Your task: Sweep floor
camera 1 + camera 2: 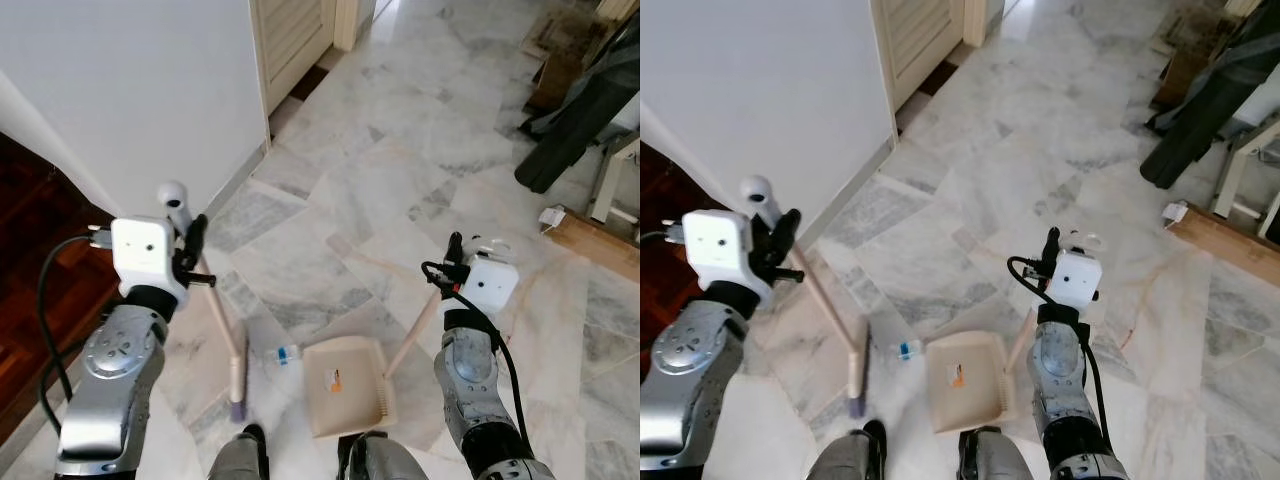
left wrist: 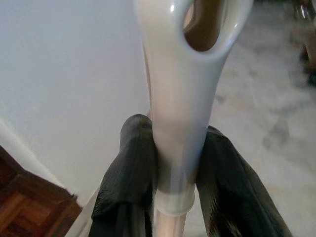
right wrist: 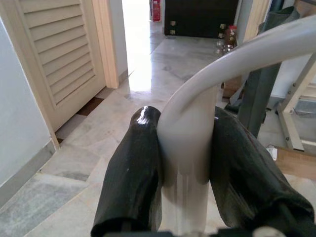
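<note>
I've got the left gripper clamped on the broom, both black fingers pressed tight against the handle just below its white looped grip end. The broom shaft slants down from that gripper to the marble floor, and its head sits upright on the floor just left of the dustpan, purple at the bristle tip. The white wall stands behind the broom's top, with dark wood flooring further left of the dustpan.

My right gripper is closed around the dustpan's handle; the pale handle fills the gap between both fingers and curves off above them. From the head views the handle runs down-left from that gripper to the beige dustpan, which lies flat on the floor with its open mouth toward the broom side and an orange label inside. The dustpan is right in front of my feet.

A small clear bit of litter with a blue part lies on the floor between the broom head and the dustpan's left edge, just beside the pan, not in it.

Far beyond the dustpan there's a louvred door. Off to the dustpan's far right: dark fabric draped over something, a white frame, and a wooden plank on the floor.
</note>
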